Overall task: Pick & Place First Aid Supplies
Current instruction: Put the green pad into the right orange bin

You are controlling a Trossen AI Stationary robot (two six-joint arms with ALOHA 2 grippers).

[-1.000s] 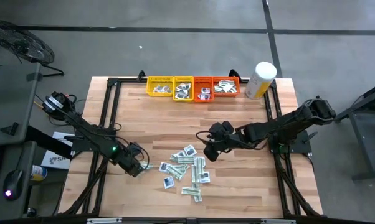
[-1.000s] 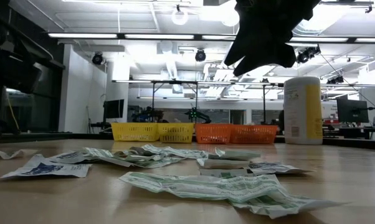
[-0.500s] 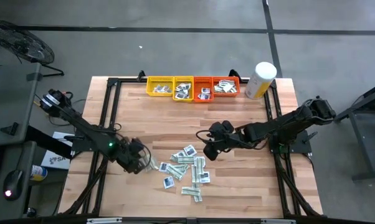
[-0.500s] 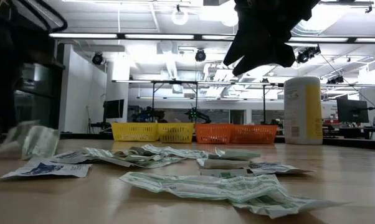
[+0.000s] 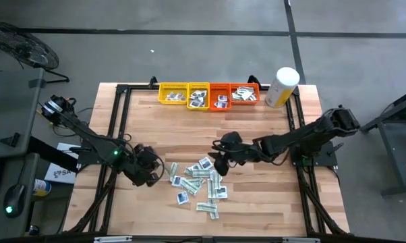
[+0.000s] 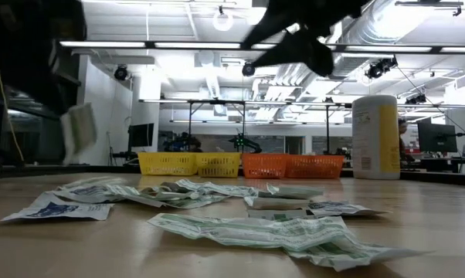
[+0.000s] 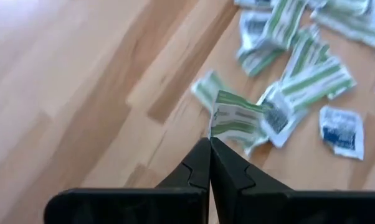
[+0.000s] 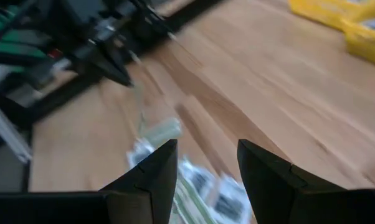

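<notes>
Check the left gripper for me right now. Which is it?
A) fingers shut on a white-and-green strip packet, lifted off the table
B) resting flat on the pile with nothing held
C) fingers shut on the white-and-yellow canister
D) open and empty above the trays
A: the left wrist view shows the left gripper with fingers closed on the edge of a white-and-green strip packet, and the low view shows that packet hanging in the air above the wooden table.

No lettering on the packets (image 7: 312, 78) or elsewhere is clear enough to read
</notes>
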